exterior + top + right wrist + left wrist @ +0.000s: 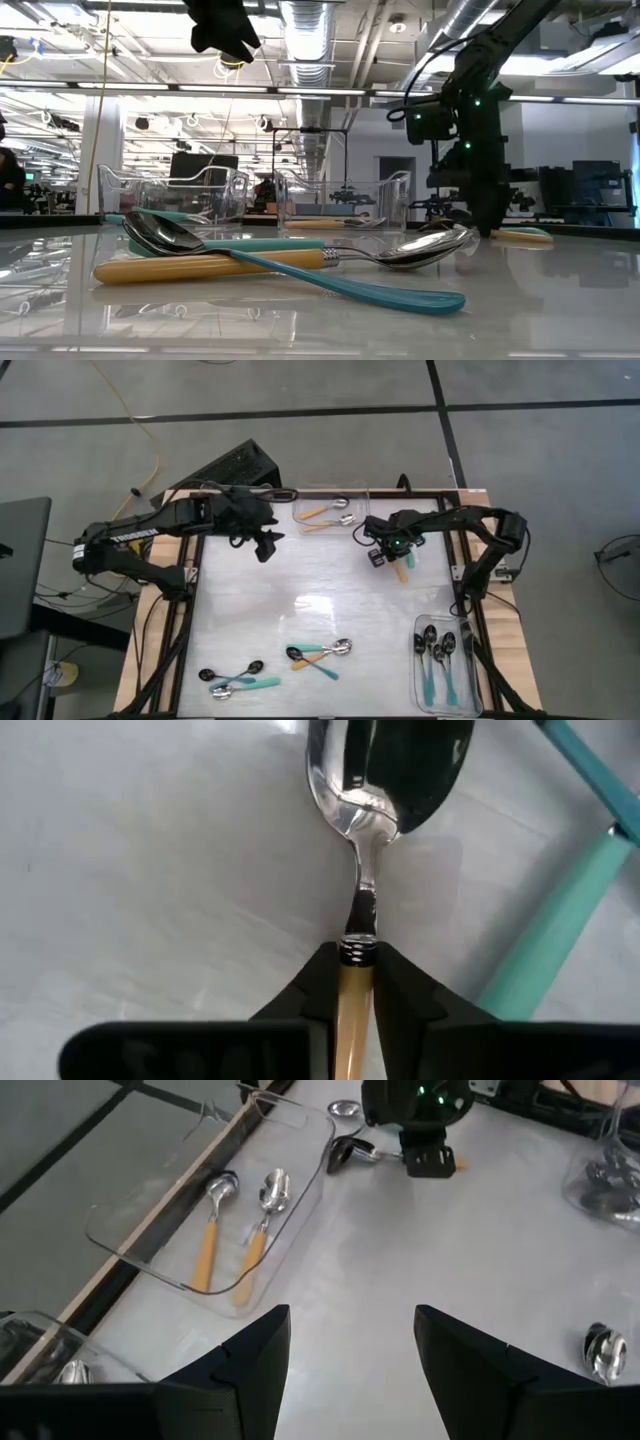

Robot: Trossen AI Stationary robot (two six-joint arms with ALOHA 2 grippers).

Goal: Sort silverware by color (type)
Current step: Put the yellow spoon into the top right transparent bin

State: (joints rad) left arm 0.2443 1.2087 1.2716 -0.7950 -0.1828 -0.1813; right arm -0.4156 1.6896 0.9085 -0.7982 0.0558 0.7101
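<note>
Toward the far right, orange-handled silver spoon (352,870) clamped between right gripper (352,982) fingers | teal-handled spoon (560,920) beside | left gripper (350,1370) raised, fingers apart, holding nothing.

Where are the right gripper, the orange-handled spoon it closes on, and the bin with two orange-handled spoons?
right gripper (357,982): right wrist view, between its fingertips.
orange-handled spoon (385,770): right wrist view, on its silver bowl.
bin (130,1252): left wrist view, on its clear rim.

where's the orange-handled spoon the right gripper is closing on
In the high view it lies far right on the table, under the right gripper, beside a teal-handled spoon: the orange-handled spoon.
</note>
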